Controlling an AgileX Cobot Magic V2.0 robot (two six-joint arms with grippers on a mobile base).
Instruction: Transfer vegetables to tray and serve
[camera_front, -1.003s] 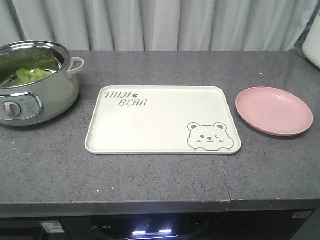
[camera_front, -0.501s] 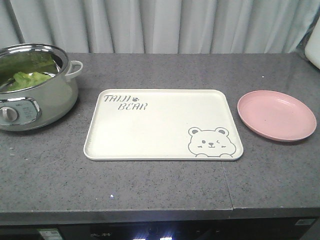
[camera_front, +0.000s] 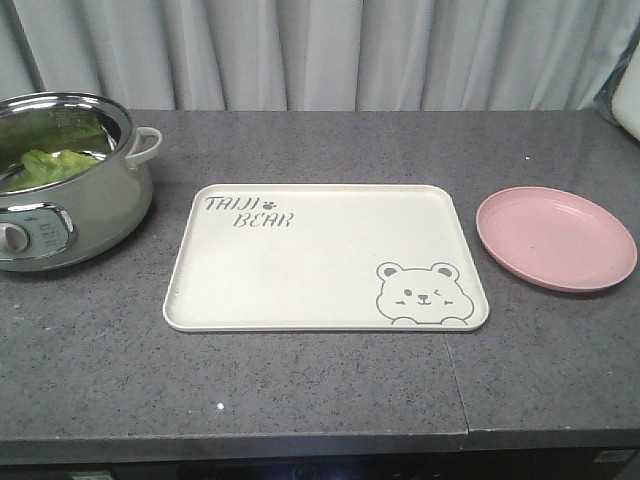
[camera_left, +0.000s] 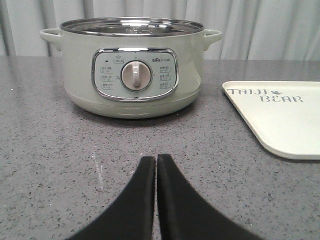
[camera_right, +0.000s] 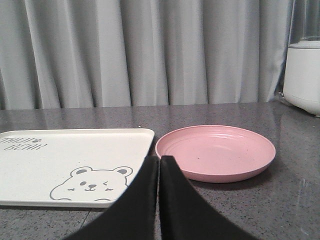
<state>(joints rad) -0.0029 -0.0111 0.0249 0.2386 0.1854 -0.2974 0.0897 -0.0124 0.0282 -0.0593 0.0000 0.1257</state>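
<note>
The green lettuce leaf (camera_front: 48, 165) lies inside the pale green electric pot (camera_front: 70, 205) at the far left of the counter. The cream bear tray (camera_front: 320, 260) lies flat in the middle, with nothing on it; it also shows in the left wrist view (camera_left: 285, 117) and the right wrist view (camera_right: 75, 160). My left gripper (camera_left: 156, 159) is shut and empty, low over the counter in front of the pot (camera_left: 132, 70). My right gripper (camera_right: 159, 160) is shut and empty, near the tray's right front corner. Neither gripper shows in the front view.
A round pink plate (camera_front: 556, 238) with nothing in it sits right of the tray, also in the right wrist view (camera_right: 216, 150). A white appliance (camera_right: 302, 75) stands at the far right. Grey curtains hang behind the counter. The counter's front edge (camera_front: 320, 435) is near.
The front view has shifted: the pot, tray and plate sit slightly lower and the counter's front edge has dropped. Nothing on the counter has moved relative to the rest.
</note>
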